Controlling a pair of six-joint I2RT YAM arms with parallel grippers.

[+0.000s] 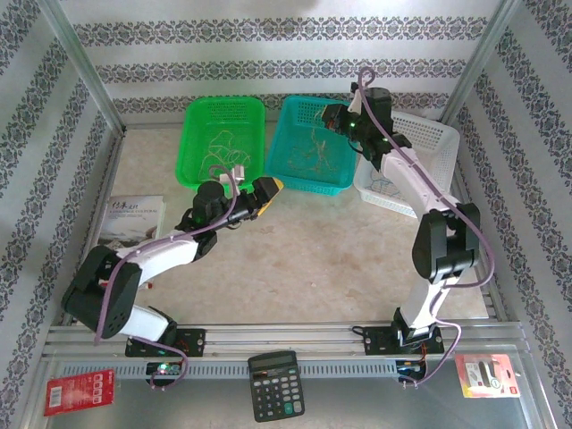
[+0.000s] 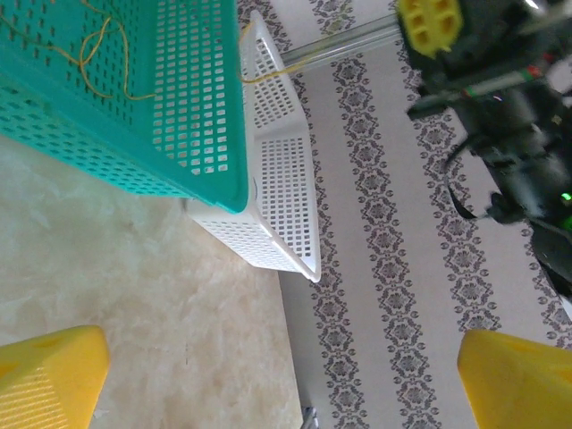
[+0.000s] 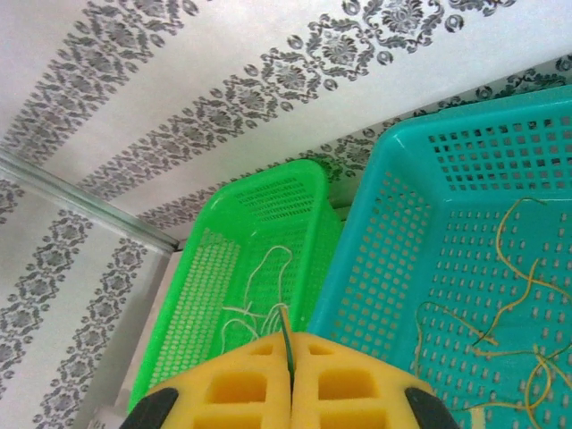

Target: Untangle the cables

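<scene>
Seen from high above the near edge, looking down over the tabletop [image 1: 313, 241]. From the left wrist, low and close, side-on to the teal basket [image 2: 179, 107]. From the right wrist, raised over its own fingers [image 3: 357, 384], looking down into that same teal basket and the green basket [image 3: 214, 268].

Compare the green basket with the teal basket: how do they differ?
The green basket stands left of the teal basket in the top view. The green basket holds whitish cables; the teal basket holds yellow cables. Both are perforated rectangular plastic baskets, side by side at the back of the table.
</scene>
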